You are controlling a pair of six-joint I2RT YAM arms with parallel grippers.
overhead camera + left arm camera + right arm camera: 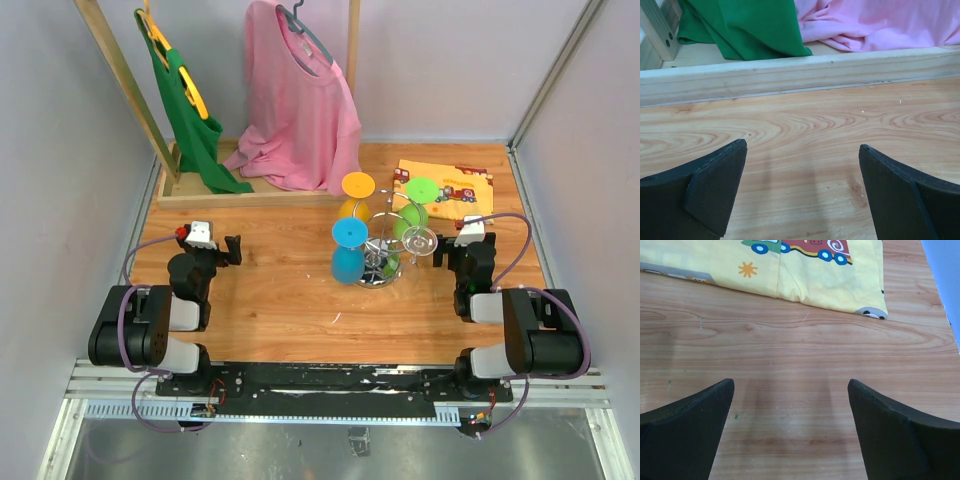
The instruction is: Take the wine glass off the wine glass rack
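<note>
The wine glass rack (381,262), a small silver wire stand, sits mid-table. Upside-down glasses hang on it: a blue one (349,252), a yellow one (356,196), a green one (417,204) and a clear wine glass (420,240) on its right side. My right gripper (466,243) is open and empty just right of the clear glass, low over the table; in its wrist view (790,400) only bare wood lies between the fingers. My left gripper (207,246) is open and empty at the left, far from the rack; its wrist view (802,165) shows bare wood.
A wooden clothes rail base (790,72) runs along the back left, with a green garment (196,120) and a pink shirt (298,100) hanging over it. A yellow printed cloth (447,190) lies at the back right, also in the right wrist view (805,270).
</note>
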